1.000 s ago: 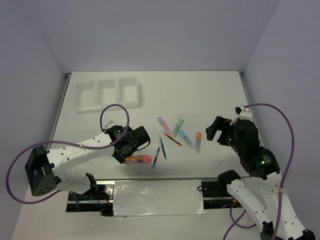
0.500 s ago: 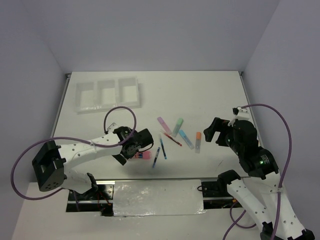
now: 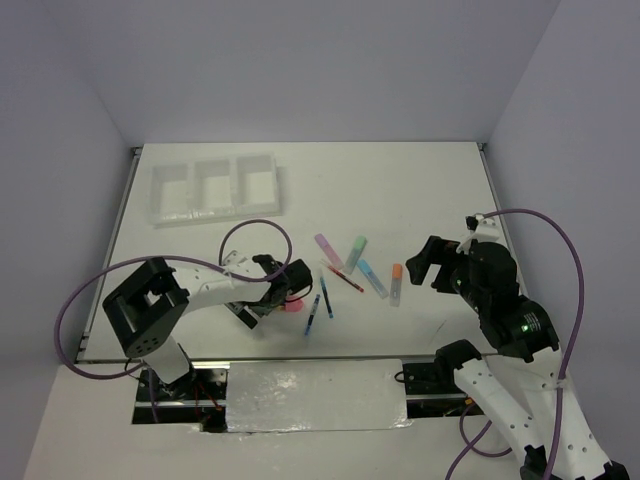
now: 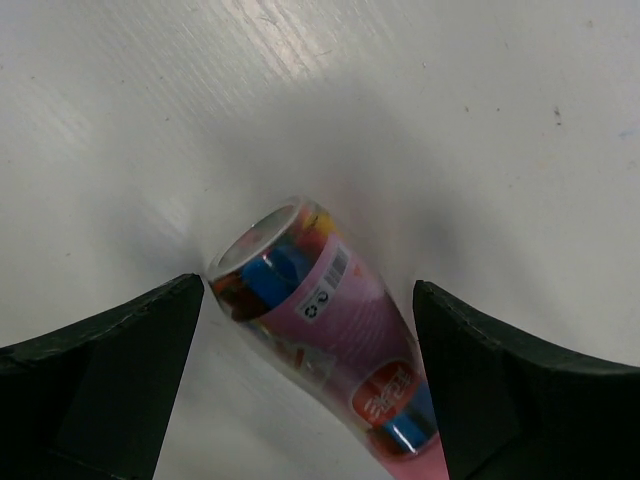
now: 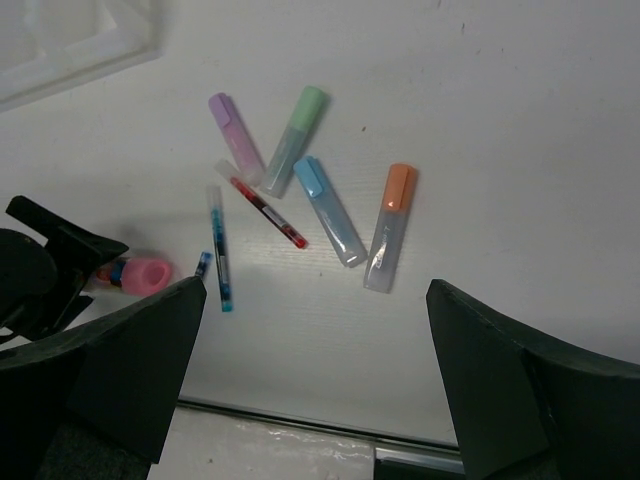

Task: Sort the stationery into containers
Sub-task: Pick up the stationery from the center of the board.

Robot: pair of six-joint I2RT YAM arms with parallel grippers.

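Between spread fingers (image 4: 110, 370) of left hand (image 4: 308, 288): pink tube (image 4: 325, 320) on table (image 4: 470, 100); blue pens (image 3: 326, 298) close beside.

- The pink tube (image 4: 335, 325), lying on the worktop in the left wrist view, wears a printed wrapper.
- A small black barcode (image 4: 338, 267) stands on a white patch toward its far end.
- Just beside the barcode are two tiny round marks (image 4: 322, 297), too small to make out.
- Nearer, a red badge (image 4: 385, 396) carries white lettering, too blurred to read.

Lab cell: plain walls (image 3: 320, 70), white table (image 3: 420, 190)
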